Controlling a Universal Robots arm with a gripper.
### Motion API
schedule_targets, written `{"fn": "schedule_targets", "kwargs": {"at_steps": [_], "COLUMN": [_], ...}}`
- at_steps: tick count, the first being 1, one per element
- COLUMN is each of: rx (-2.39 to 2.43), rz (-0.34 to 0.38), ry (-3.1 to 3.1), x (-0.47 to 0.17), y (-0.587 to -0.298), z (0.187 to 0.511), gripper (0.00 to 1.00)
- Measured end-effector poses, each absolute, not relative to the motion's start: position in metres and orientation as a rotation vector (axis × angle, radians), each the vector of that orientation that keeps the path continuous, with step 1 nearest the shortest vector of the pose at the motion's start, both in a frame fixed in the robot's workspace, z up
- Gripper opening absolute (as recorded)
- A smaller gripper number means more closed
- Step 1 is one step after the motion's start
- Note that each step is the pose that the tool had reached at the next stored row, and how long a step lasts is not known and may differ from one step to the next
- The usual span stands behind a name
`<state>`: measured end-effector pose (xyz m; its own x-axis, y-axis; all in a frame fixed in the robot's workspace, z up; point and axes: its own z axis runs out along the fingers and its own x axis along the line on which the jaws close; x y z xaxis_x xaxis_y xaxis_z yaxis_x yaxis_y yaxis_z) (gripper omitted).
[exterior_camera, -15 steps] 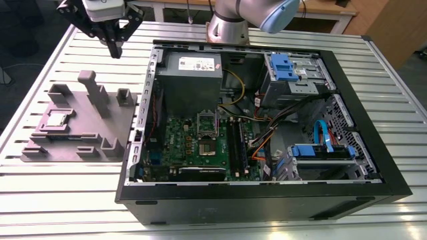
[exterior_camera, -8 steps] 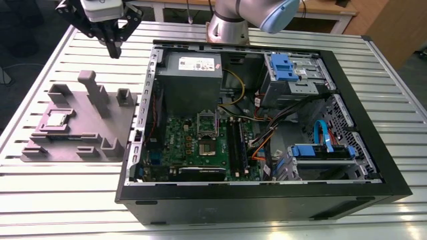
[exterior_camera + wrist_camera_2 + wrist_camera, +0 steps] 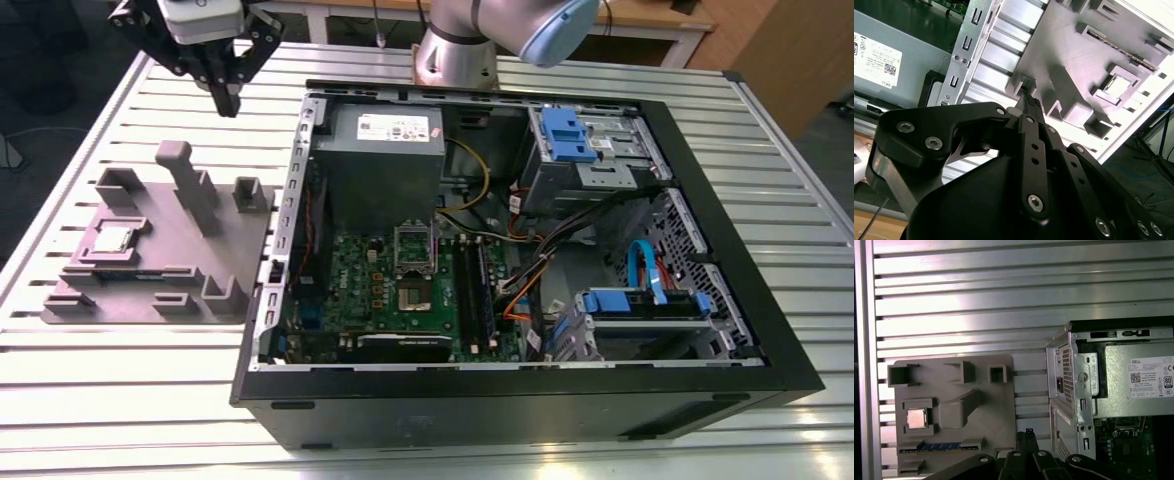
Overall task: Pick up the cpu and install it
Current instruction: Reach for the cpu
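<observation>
Exterior view's top edge cuts off arm (image 3: 467, 45). In second wrist view gripper (image 3: 1026, 100) body hides part of grey holder (image 3: 1064, 50) and bench (image 3: 1004, 40). First wrist view's edge cuts computer case (image 3: 1069, 385). Markings on cpu (image 3: 114, 238) too small to tell. Motherboard's socket frame (image 3: 416, 245) perhaps raised; too small to be sure.

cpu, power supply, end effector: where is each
cpu (image 3: 114, 238), exterior view, middle of its silver top
power supply (image 3: 384, 168), exterior view, on its grey top face
end effector (image 3: 227, 102), exterior view, between its fingertips
</observation>
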<state>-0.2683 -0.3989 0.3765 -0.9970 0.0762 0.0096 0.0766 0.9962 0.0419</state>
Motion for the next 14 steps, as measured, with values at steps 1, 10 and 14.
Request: {"fn": "schedule_targets", "kwargs": {"at_steps": [1,10,14], "rx": [-0.120,-0.120,-0.120], "rz": [-0.066,-0.066,-0.066], "ry": [-3.131,-3.130,-3.130], "x": [-0.2686,-0.2709,-0.2720], "y": [-0.3989,-0.3989,-0.3989], "z": [0.3765,0.3762,0.3761], "gripper": [0.10,0.10,0.10]}}
